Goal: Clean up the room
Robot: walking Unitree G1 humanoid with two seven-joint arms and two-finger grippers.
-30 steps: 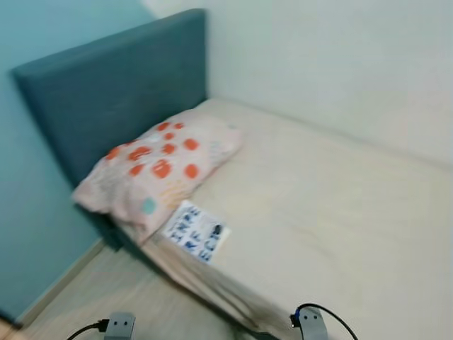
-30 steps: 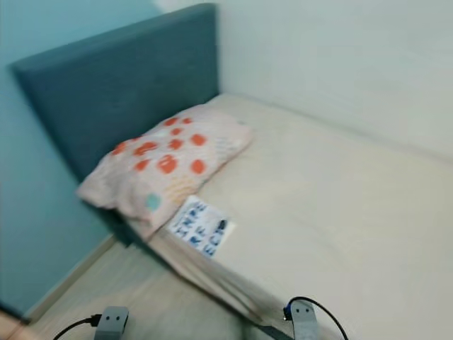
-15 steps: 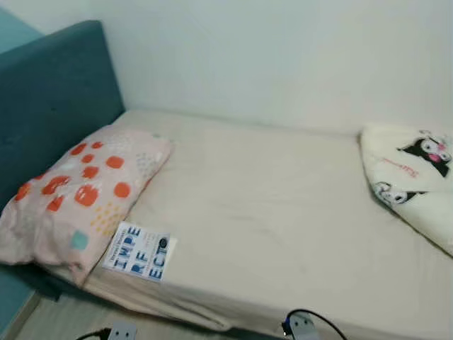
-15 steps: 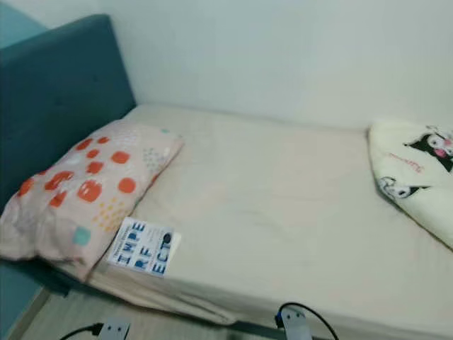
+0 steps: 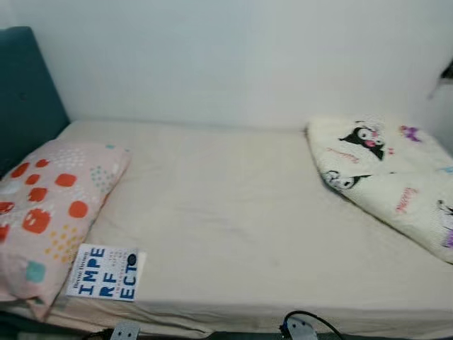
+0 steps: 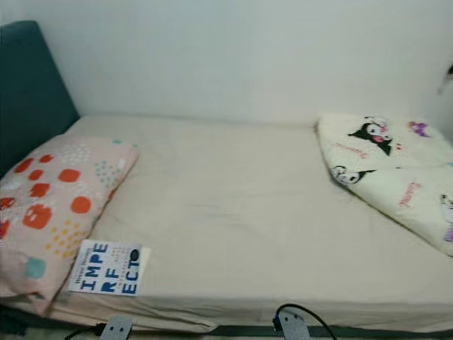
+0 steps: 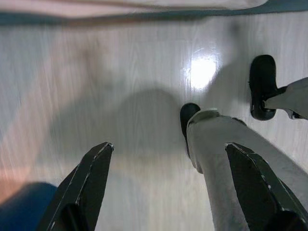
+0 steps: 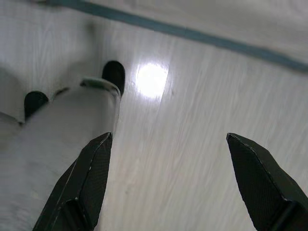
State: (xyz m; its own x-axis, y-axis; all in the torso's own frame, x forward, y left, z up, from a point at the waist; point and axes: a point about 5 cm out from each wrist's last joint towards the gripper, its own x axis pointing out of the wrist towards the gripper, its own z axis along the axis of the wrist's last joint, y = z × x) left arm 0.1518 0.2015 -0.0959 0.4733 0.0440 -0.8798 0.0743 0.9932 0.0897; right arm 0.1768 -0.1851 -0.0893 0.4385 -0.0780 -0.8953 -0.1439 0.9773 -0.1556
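Both arms hang low at the near edge of a bed with a cream fitted sheet [image 5: 233,212]. The left gripper [image 7: 168,187] and the right gripper [image 8: 168,183] each point down at pale wood-grain flooring [image 8: 192,96], black fingers spread wide and holding nothing, the robot's grey legs and black feet beside them. On the bed lie three things: one pink pillow with orange spots [image 5: 49,212] at the left by the teal upholstered headboard [image 6: 28,85]; one white booklet with bold blue lettering [image 5: 105,273] just beside it at the near left edge; one cream cartoon-print blanket [image 5: 386,177], bunched at the far right.
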